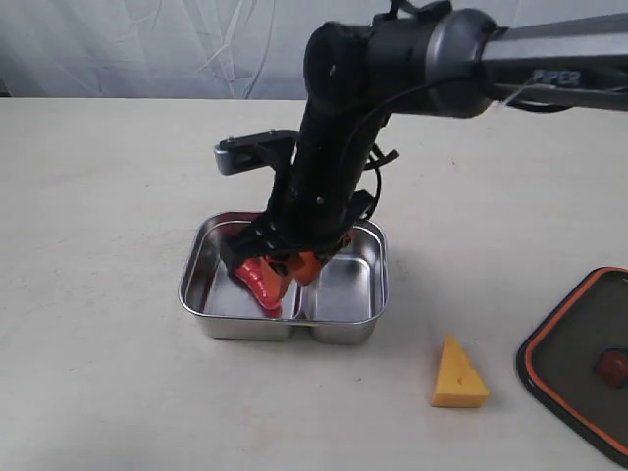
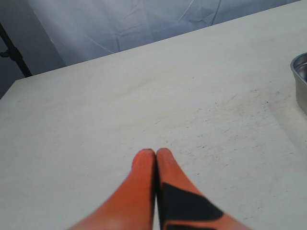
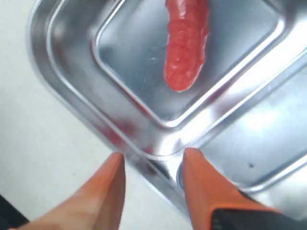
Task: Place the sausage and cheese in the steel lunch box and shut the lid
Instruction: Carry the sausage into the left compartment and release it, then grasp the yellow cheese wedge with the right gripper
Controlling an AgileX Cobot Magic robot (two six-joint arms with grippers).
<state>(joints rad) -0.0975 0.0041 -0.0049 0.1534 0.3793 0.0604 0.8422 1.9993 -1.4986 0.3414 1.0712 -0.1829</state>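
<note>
Hovering above the steel lunch box (image 1: 192,283), jaws parted and empty, the right gripper (image 3: 154,156) should rise straight up, clear of the sausage (image 3: 186,45) inside.

The dark translucent orange-rimmed lid (image 1: 571,363) is cut by the exterior view's edge; the black right arm (image 1: 334,137) hides the rear rim of the shiny steel lunch box (image 1: 245,329).

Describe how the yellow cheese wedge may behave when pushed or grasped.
The yellow wedge-shaped toy cheese stands on a flat base, so rolling seems unlikely. Pushed near its narrow top, it may tip. Sloped sides could slip.
</note>
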